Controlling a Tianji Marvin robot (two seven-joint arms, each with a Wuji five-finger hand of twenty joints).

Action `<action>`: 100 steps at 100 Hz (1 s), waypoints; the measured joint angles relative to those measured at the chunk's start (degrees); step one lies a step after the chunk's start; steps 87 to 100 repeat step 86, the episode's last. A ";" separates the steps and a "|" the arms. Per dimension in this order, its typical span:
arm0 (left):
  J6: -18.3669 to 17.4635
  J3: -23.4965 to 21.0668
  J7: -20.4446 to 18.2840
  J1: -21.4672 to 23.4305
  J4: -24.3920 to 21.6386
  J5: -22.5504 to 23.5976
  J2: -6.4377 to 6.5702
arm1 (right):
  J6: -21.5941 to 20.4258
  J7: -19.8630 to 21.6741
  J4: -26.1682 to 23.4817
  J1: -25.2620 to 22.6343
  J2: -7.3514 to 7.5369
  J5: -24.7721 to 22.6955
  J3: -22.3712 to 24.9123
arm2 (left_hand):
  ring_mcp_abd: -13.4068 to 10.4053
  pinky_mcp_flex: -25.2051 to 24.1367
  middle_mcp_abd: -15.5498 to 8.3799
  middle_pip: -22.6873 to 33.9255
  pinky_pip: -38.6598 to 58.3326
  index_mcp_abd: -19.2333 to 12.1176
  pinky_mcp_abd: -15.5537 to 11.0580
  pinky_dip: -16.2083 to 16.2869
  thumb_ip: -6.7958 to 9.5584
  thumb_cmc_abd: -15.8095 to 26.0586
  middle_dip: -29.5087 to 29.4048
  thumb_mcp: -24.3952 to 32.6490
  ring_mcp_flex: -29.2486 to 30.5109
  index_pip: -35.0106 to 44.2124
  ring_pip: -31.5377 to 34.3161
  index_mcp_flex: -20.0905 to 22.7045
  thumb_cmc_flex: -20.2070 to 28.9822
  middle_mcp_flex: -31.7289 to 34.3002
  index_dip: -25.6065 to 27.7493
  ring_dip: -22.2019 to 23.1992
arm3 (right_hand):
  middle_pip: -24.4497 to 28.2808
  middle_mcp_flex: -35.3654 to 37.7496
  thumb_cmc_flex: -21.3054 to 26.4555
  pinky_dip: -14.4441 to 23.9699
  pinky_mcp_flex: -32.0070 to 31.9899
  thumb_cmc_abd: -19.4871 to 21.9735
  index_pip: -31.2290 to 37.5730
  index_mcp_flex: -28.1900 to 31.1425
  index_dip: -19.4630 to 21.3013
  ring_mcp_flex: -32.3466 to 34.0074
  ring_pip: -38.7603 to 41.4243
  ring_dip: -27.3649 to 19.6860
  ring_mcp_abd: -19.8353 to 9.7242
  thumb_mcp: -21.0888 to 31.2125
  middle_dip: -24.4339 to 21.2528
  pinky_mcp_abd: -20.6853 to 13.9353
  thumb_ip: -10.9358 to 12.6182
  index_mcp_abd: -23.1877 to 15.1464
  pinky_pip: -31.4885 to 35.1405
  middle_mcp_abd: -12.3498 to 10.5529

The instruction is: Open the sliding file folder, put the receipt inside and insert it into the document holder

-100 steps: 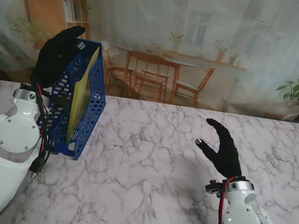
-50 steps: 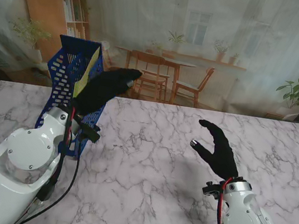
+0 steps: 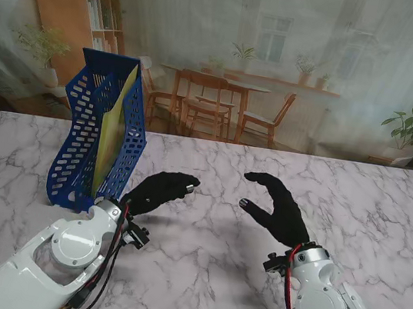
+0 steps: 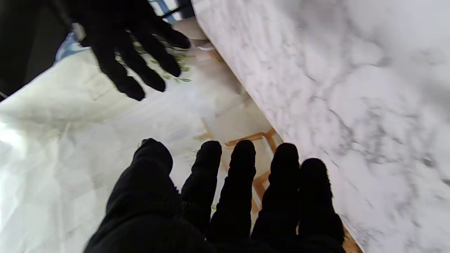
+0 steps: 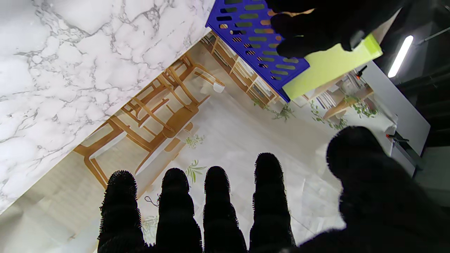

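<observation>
The yellow-green file folder [image 3: 114,129] stands inside the blue document holder [image 3: 85,136] at ten o'clock on the desk [image 3: 203,278], so insertion looks done. Left hand [image 3: 156,191] and right hand [image 3: 280,208] hover mid-desk, fingers spread, holding nothing; what remains is probably only parking the arms.

The worktop [image 3: 197,270] is a white marble-patterned slab with grey veining, and its far edge meets a printed backdrop. The only thing standing on it is the blue perforated document holder [image 3: 87,148], upright near the far edge, just beyond and outboard of the left hand [image 3: 156,191], with a yellow-green file folder [image 3: 119,122] standing inside it. The document holder is well apart from the right hand [image 3: 280,208], on the far side of the left hand from it, and both hands hover over bare marble.
</observation>
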 measured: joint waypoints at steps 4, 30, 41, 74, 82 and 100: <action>0.01 0.57 1.49 -0.43 1.55 1.62 -0.18 | 0.32 -0.13 1.20 1.07 0.01 -0.15 -0.85 | 0.07 -0.71 0.00 -3.33 -1.71 -0.01 0.00 -0.24 0.00 0.02 -4.35 0.00 -1.23 -0.05 -3.42 -0.03 0.00 -1.28 -0.21 -3.66 | 0.03 1.31 0.00 0.00 0.06 0.00 0.25 0.56 0.00 0.14 0.00 0.00 -0.05 -0.03 0.00 0.00 0.00 -0.71 0.00 -0.38; -0.49 0.34 6.36 -1.92 8.66 6.59 -1.44 | 1.39 0.80 8.63 7.39 -0.16 1.65 -4.69 | -1.10 -3.24 -0.04 -13.01 -9.52 -0.01 -0.74 -4.69 0.00 0.78 -16.95 0.00 -3.98 -1.22 -9.81 -1.22 -0.01 -4.84 -1.98 -13.45 | -0.07 2.80 0.00 0.00 0.12 0.00 0.10 0.60 0.01 0.67 0.00 0.01 -0.19 -0.07 0.00 -0.01 0.00 -1.33 0.00 -2.04; -1.05 -1.52 5.85 -0.61 7.90 7.62 -1.39 | 1.78 0.97 9.25 7.96 -0.24 2.17 -5.44 | -1.12 -3.64 -0.04 -13.01 -9.66 -0.01 -0.74 -5.02 0.00 1.99 -16.97 0.00 -5.03 -1.55 -10.11 -1.22 -0.02 -4.84 -2.03 -13.46 | -0.13 3.54 0.00 0.00 0.61 0.00 0.17 1.86 0.01 0.76 0.01 0.01 -0.58 -0.07 0.00 -0.01 0.00 -1.39 0.00 -2.09; -4.95 -4.49 5.05 1.04 6.46 10.62 -0.39 | 1.73 1.44 9.57 8.66 -0.38 2.11 -5.67 | -1.06 -3.40 -0.01 -13.01 -9.66 0.05 -0.68 -5.02 0.00 2.25 -16.56 0.00 -5.04 -1.58 -10.12 -1.22 -1.06 -4.74 -2.04 -13.46 | -0.51 5.10 0.00 0.00 1.48 0.00 0.17 3.27 0.02 2.05 0.04 0.05 -0.76 -0.01 0.00 -0.01 0.00 -1.40 0.00 -2.11; -5.47 -4.68 5.41 0.58 7.44 11.21 -0.34 | 1.68 1.35 9.82 9.09 -0.41 2.19 -5.80 | -1.03 -3.40 0.00 -13.01 -9.66 0.18 -0.67 -4.99 0.00 2.25 -16.54 0.00 -5.05 -1.58 -10.13 -1.22 -1.06 -4.71 -2.04 -13.46 | -0.58 5.10 0.00 0.00 1.49 0.00 0.17 3.27 0.02 2.05 0.04 0.05 -0.76 0.01 0.00 0.00 0.00 -1.40 0.00 -2.11; -5.71 -4.85 5.68 0.48 7.72 11.17 -0.34 | 1.67 1.36 9.87 9.20 -0.41 2.20 -5.83 | -1.03 -3.40 0.00 -13.01 -9.66 0.19 -0.66 -4.53 0.00 2.25 -16.53 0.00 -5.05 -1.58 -10.13 -1.22 -1.06 -4.71 -2.04 -13.46 | -0.59 5.10 0.00 0.00 1.49 0.00 0.17 3.27 0.02 2.05 0.04 0.05 -0.77 0.01 0.00 -0.01 0.00 -1.40 0.00 -2.11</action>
